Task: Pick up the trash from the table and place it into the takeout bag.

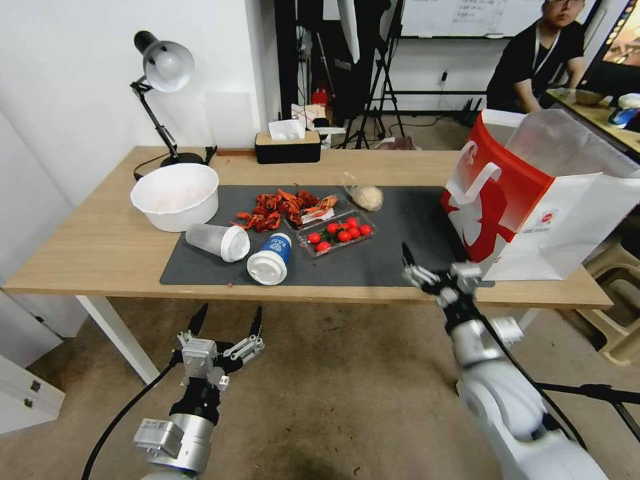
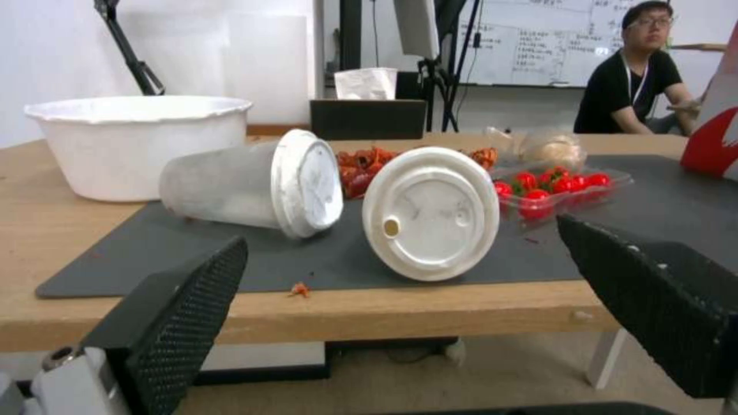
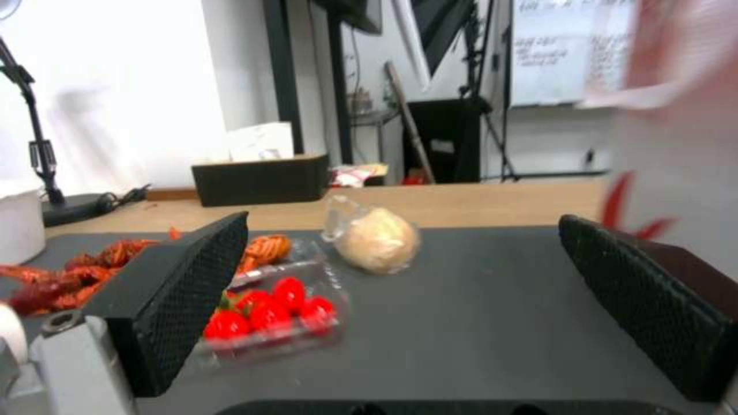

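- The left claw (image 1: 227, 319) hovers above table height in front of the table (image 1: 93, 253) edge, fingers spread wide and gripping nothing.
- The right claw (image 3: 400, 300) hovers over the front right part of the dark mat (image 1: 393, 260), released as well (its near finger juts up at the mat's front edge in the head view).
- Beyond the left claw, the blue-white cup (image 1: 270, 259) and the frosted cup (image 1: 218, 241) lie tipped on the mat, side by side.
- Ahead of the right claw sit the clear tray of red fruit (image 3: 269, 314), then the small clear bag (image 3: 375, 237).
- The takeout bag (image 1: 533, 200) stands upright just right of the right claw.
- A white bowl (image 1: 175, 195) sits beyond the frosted cup.
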{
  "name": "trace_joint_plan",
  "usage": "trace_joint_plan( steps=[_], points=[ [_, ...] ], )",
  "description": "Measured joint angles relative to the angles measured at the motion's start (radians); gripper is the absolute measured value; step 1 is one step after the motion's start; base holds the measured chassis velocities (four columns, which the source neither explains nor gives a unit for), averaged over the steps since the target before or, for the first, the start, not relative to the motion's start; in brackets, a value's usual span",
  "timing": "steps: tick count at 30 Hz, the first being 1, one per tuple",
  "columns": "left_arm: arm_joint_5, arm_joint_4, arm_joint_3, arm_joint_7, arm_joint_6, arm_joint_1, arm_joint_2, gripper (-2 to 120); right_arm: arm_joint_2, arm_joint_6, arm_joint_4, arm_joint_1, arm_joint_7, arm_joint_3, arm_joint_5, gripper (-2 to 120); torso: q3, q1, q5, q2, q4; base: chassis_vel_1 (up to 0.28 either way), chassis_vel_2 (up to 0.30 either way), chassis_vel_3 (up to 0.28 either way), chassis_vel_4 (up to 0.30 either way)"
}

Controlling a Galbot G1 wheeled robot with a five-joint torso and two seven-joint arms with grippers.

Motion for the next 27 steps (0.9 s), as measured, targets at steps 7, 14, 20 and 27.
trace_joint_plan(
  steps=[7,14,20,27],
  points=[
    [0.000,0.003,-0.007,0.003,0.003,-0.002,-0.010,100,-0.023,-0.173,-0.110,0.330,0.118,-0.175,0.097,100,0.000,0.000,-0.0003,0.000,-0.0001,0.000,0.000,0.000,0.000],
    [0.001,0.022,-0.010,0.005,0.008,-0.014,-0.012,100,-0.011,-0.251,-0.307,0.605,0.198,-0.313,0.198,100,0.000,0.000,0.0001,0.000,-0.0006,0.000,0.000,0.000,0.000],
    [-0.008,0.044,-0.022,0.005,0.010,-0.026,-0.012,100,0.024,-0.336,-0.526,0.872,0.255,-0.411,0.278,100,0.000,0.000,-0.0005,0.000,-0.0002,0.000,0.000,0.000,0.000],
    [-0.026,0.057,-0.043,0.006,0.011,-0.033,-0.006,100,0.100,-0.503,-0.713,1.039,0.330,-0.477,0.357,100,0.000,0.000,-0.0002,0.000,-0.0002,0.000,0.000,0.000,0.000]
  ],
)
